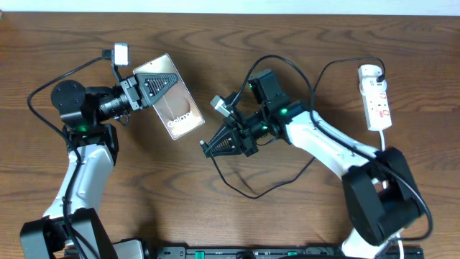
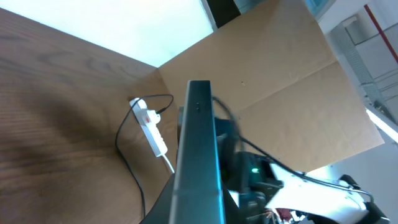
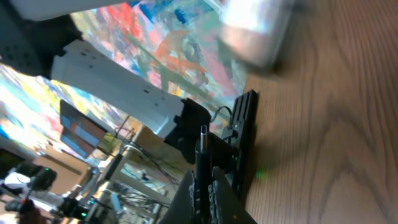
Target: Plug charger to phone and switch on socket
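Since the left end effector [image 1: 164, 80] is clamped across the phone [image 1: 180, 111], holding it over the far-left part of the worktop [image 1: 215, 230], that stiff, smooth slab is probably slippery and best gripped by its long edges. Its pale back carries "Galaxy" lettering, and edge-on it looks thin and dark. Toward the middle, the right end effector [image 1: 210, 147] is closed on the charger [image 3: 203, 143] just behind its small plug tip, while the thin black cable loops limply toward the near edge. The cable will flop, so holding close to the rigid tip seems right. Near the far-right corner lies the white socket [image 1: 379, 101], with red marks on it.
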